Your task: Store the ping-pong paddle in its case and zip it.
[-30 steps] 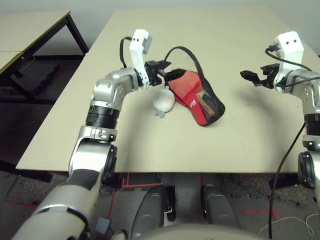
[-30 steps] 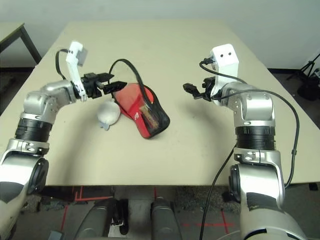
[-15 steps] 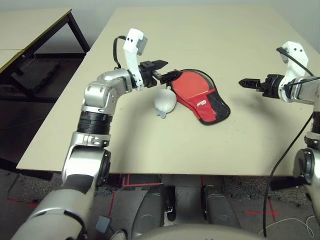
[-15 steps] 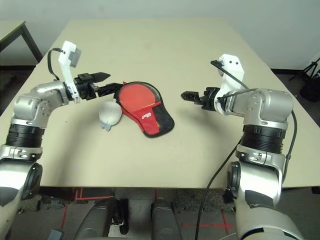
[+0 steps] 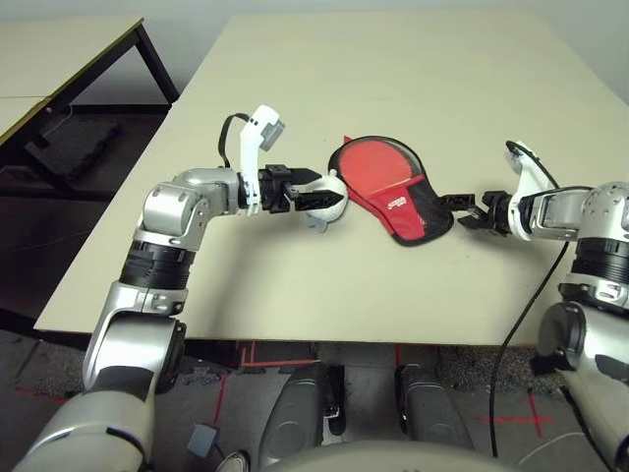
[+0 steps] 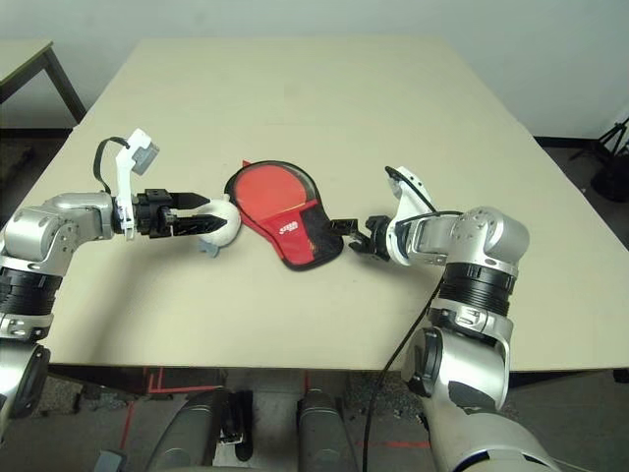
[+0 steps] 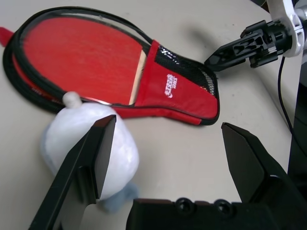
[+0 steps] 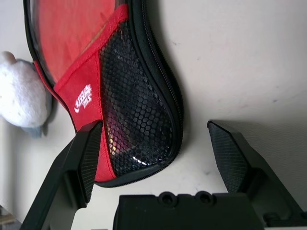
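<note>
Lying flat near the middle of the worktop (image 5: pixel 413 88), the case (image 5: pixel 393 197) already holds the paddle (image 7: pixel 81 57): its red blade shows through the clear panel, and a sliver of pale handle runs under the red fabric with the white logo. Judged from that, storing is done and the zipping is the step in hand. I cannot make out the zip pull, nor tell whether the zip is shut anywhere along the black trim.

The right gripper (image 5: pixel 462 207) sits low just beside the case's mesh end, fingers (image 8: pixel 88 158) apart, the mesh corner lying between them but not touched. The left gripper (image 5: pixel 313 193) reaches in from the other side, fingers (image 7: pixel 96 158) also apart, one of them above a white ball (image 5: pixel 327 201) that lies touching the case's round edge.

Next, I judge, one gripper must pin the case while the other finds the pull; the ball may get in the left gripper's way.

The left wrist view shows handle and logo clearly; the right wrist view shows the mesh and zip teeth close up, which the head views leave vague
</note>
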